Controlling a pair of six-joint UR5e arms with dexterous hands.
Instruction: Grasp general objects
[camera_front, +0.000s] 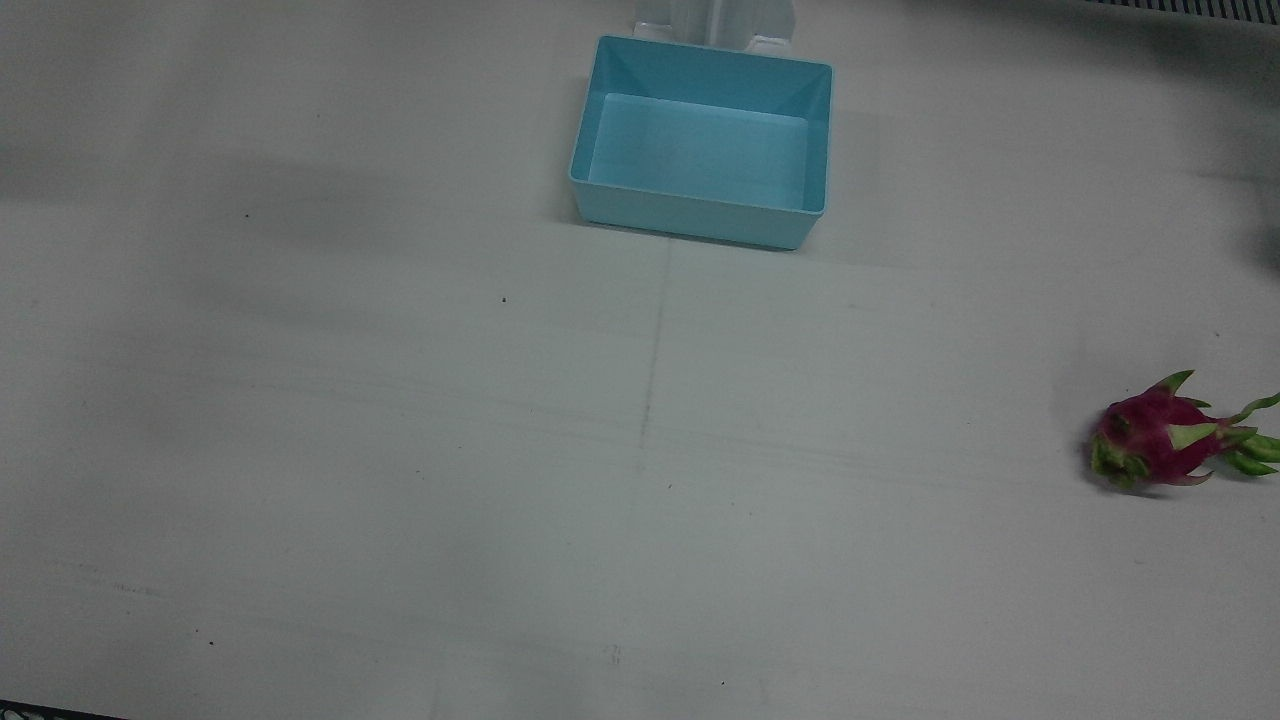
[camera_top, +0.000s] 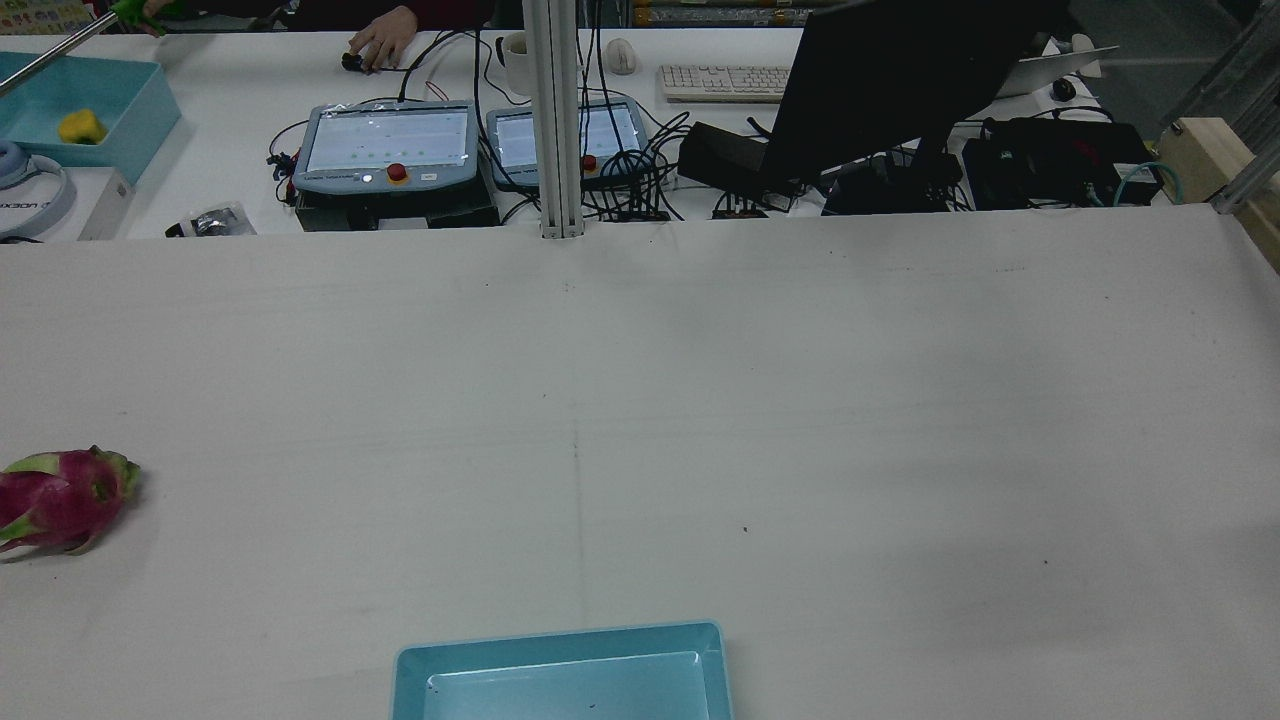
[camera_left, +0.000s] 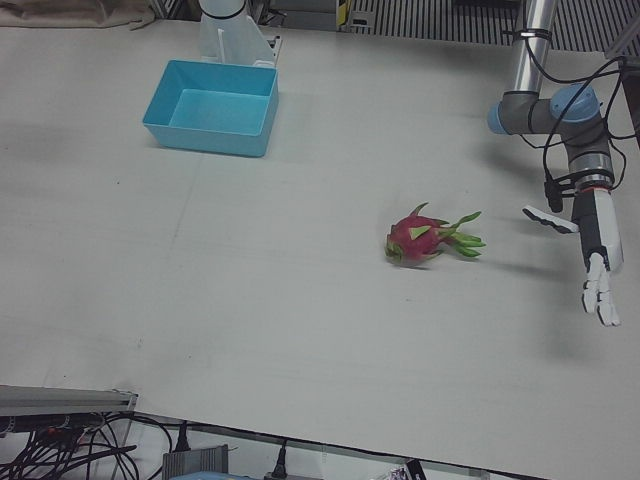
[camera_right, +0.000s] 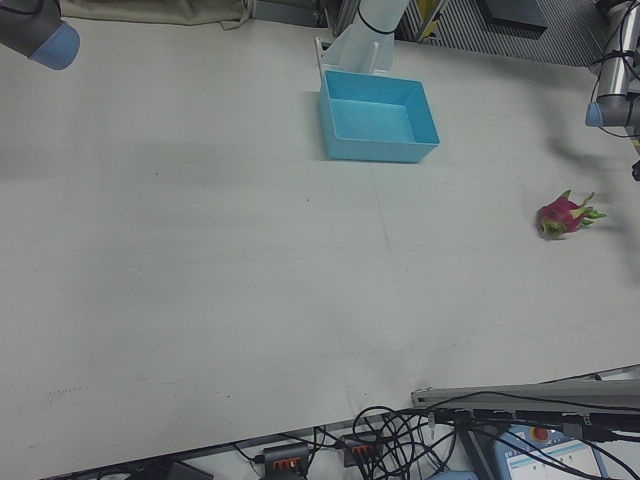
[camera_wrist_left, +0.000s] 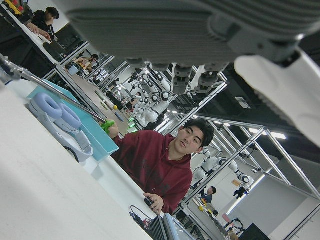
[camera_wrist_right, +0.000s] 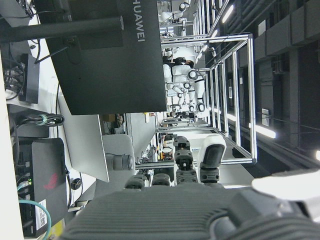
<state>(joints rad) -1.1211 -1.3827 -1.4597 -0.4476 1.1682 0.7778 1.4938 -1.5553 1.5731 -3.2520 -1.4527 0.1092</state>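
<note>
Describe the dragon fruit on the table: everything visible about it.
The dragon fruit is magenta with green-tipped scales and longer green leafy tips fanning from one end. It looks whole and lies on its side on the bare white table, on the robot's left half, far from the blue bin. Nothing touches it but the table; the left hand hangs off to its side, open.

Beyond the pale worktop (camera_top: 800, 400): two teach pendants (camera_top: 387, 147), a keyboard (camera_top: 725, 81), a dark monitor (camera_top: 900, 80), tangled cables and a person's hand (camera_top: 382, 45)

Silver arm, blue joint caps, black cable, white left hand (camera_left: 601, 292).
</note>
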